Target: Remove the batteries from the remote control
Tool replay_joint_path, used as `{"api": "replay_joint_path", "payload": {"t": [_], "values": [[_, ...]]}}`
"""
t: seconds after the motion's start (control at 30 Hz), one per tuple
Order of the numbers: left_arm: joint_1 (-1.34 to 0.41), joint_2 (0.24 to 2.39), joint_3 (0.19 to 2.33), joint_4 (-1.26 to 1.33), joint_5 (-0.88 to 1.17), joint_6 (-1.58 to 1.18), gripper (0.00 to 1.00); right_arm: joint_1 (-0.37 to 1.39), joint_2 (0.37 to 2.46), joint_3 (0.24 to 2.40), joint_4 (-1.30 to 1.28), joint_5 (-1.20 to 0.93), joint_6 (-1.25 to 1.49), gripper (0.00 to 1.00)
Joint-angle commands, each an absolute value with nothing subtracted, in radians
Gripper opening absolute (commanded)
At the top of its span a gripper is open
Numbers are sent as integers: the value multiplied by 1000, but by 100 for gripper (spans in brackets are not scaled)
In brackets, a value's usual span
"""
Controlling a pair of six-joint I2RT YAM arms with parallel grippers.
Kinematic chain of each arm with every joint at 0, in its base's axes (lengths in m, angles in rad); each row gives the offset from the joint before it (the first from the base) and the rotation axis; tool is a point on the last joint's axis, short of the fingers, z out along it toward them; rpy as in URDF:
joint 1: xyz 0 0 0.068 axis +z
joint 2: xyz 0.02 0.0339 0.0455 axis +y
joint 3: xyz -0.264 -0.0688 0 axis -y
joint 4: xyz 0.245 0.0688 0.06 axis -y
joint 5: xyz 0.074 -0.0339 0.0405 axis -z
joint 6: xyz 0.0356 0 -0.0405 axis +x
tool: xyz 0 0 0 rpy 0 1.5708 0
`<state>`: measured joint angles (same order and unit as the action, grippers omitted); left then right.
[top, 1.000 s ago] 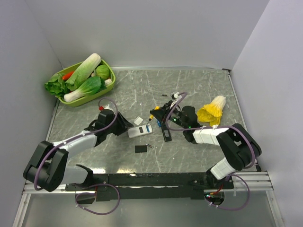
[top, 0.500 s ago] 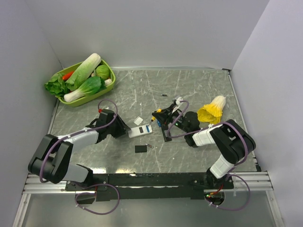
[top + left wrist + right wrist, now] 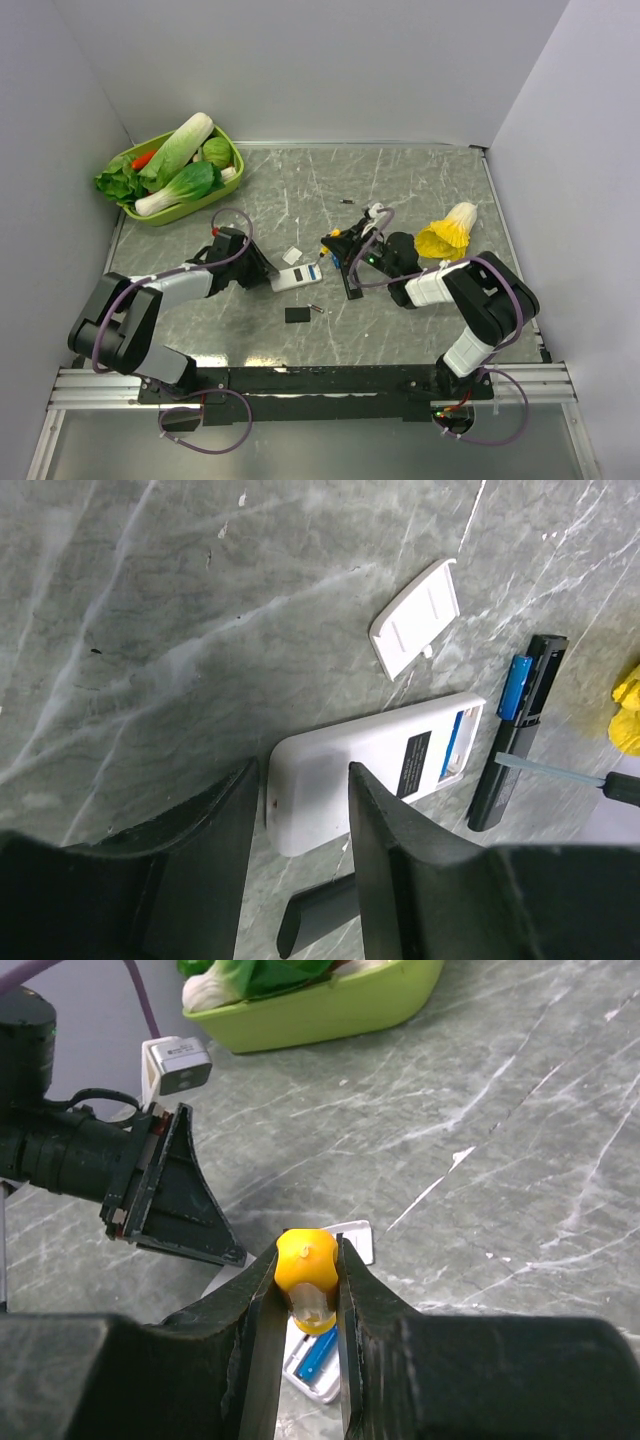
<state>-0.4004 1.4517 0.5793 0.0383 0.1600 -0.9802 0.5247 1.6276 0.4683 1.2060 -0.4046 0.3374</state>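
Bracing the white remote; one cell still in

Since a second ago my left arm has drawn its elbow in, and the left gripper [image 3: 305, 770] has narrowed slightly. Its jaws stand spread astride the white remote's [image 3: 390, 730] 9 o'clock end, not plainly clamping. At the remote's 3 o'clock, the right gripper [image 3: 307, 1250], hardly moved, pinches a yellow-topped tool [image 3: 303, 1265] beside the black remote [image 3: 497, 790]. One blue battery [image 3: 515, 685] sits in the white remote's bay and another lies beside the black remote, so unloading remains unfinished.
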Motion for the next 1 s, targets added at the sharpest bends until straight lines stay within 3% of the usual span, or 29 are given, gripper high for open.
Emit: {"api": "replay_joint_path", "payload": {"t": [0.0, 0.07, 0.37, 0.67, 0.97], "values": [[-397, 1436, 606, 31, 129, -953, 47, 518, 1615, 537, 1054, -348, 368, 0], [-397, 1424, 612, 22, 112, -954, 47, 525, 1612, 571, 949, -324, 361, 0], [-400, 1425, 683, -32, 92, -940, 46, 529, 1667, 600, 901, -267, 417, 0], [-417, 1431, 660, -31, 98, -942, 44, 548, 1697, 565, 982, -226, 468, 0], [-419, 1494, 643, -9, 118, -946, 38, 552, 1790, 465, 1359, -264, 558, 0]]}}
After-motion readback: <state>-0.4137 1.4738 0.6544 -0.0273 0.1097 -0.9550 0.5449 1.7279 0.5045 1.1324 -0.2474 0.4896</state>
